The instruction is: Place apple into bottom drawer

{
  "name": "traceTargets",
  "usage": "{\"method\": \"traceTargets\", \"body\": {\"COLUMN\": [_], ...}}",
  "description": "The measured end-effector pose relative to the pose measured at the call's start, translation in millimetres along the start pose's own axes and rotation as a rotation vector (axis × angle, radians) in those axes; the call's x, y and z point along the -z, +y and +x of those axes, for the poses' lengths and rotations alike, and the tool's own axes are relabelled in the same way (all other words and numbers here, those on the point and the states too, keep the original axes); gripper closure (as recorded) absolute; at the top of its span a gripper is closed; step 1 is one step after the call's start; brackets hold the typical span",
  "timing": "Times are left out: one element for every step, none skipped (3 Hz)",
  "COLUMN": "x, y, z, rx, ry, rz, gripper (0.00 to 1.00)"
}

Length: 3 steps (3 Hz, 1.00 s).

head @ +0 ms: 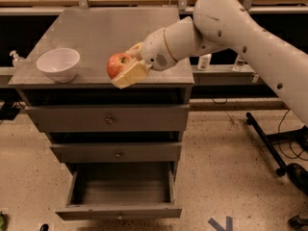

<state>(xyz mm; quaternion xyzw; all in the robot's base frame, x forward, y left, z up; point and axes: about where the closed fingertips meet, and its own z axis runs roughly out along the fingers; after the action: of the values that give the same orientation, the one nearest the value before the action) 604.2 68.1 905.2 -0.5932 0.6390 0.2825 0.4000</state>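
Note:
The apple [116, 64], red with yellowish patches, sits between the two cream fingers [129, 75] of my gripper [123, 66]. The gripper is shut on the apple and holds it just above the front part of the grey cabinet top [101, 30], right of the middle. The white arm reaches in from the upper right. The bottom drawer [120, 191] is pulled open below, a wide shallow grey tray with nothing in it. It lies straight below and in front of the apple.
A white bowl [58, 64] stands on the cabinet top at the front left. Two upper drawers with round knobs [109, 120] are shut. A shelf with small bottles [204, 61] runs behind on the right. A black stand leg [269, 143] lies on the speckled floor at right.

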Motion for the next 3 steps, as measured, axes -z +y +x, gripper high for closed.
{"method": "traceTargets", "body": {"x": [-48, -79, -110], "y": [2, 32, 71], "z": [49, 98, 152], "rx": [-0.085, -0.159, -0.213], "ry": [-0.038, -0.152, -0.268], "rz": [-0.032, -0.035, -0.038], "gripper": [1.00, 1.00, 1.00]}}
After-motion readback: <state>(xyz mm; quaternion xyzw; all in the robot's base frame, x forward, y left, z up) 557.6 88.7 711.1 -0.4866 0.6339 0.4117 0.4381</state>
